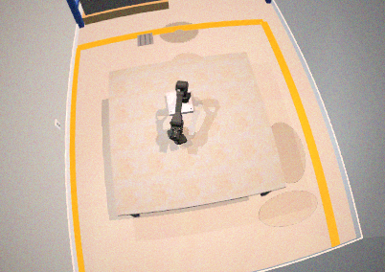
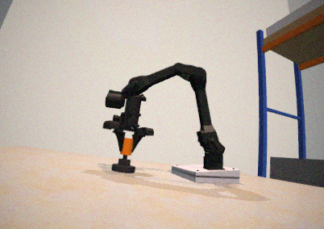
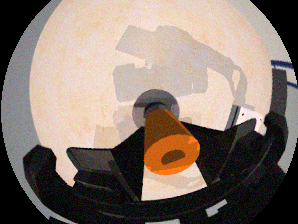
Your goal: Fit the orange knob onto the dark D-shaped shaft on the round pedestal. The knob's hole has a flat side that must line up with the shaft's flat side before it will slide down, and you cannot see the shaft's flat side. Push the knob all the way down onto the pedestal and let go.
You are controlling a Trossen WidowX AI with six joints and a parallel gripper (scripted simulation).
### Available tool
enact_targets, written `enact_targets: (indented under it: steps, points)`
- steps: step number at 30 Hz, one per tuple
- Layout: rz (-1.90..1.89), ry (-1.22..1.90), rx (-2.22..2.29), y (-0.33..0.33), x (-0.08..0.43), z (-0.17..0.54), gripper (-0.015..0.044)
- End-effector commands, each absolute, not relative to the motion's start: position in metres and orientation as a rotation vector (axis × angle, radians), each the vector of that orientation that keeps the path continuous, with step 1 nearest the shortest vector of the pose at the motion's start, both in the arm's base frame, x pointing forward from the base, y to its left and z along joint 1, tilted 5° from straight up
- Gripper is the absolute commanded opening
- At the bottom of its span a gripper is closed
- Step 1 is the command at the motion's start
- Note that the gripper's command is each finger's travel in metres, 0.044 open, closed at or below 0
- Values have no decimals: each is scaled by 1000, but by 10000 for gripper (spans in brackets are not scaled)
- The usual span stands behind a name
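Observation:
The orange knob (image 2: 126, 146) (image 3: 172, 150) is held between the two fingers of my gripper (image 2: 127, 147), which is shut on it. The knob stands nearly upright, slightly tilted, over the round pedestal (image 2: 123, 168) (image 3: 139, 109). In the exterior view a short dark piece of the shaft (image 2: 125, 157) shows between the knob's lower end and the pedestal, so the knob is not down against the pedestal. The wrist view shows the knob's top with a dark hole, and its lower end covers the shaft. The top view shows the arm from above; the knob is hidden there.
The arm's white base plate (image 1: 186, 108) (image 2: 218, 173) lies to the right of the pedestal on the table (image 1: 144, 174) (image 2: 81, 199) in the exterior view. A blue-posted rack (image 2: 261, 106) stands beyond the table. The arm casts shadows around the pedestal.

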State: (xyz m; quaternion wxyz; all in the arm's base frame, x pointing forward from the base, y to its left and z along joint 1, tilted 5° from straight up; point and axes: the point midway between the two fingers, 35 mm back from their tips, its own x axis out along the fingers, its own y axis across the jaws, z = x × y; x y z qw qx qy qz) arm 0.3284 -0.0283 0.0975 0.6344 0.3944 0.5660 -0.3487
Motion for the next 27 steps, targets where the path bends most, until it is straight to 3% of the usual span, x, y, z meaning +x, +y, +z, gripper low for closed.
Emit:
enact_targets:
  steps: [1, 27]
  points:
    - [-791, 1293, 900, -28, 329, 98, 0]
    - [-868, 1259, 986, -29, 330, 105, 0]
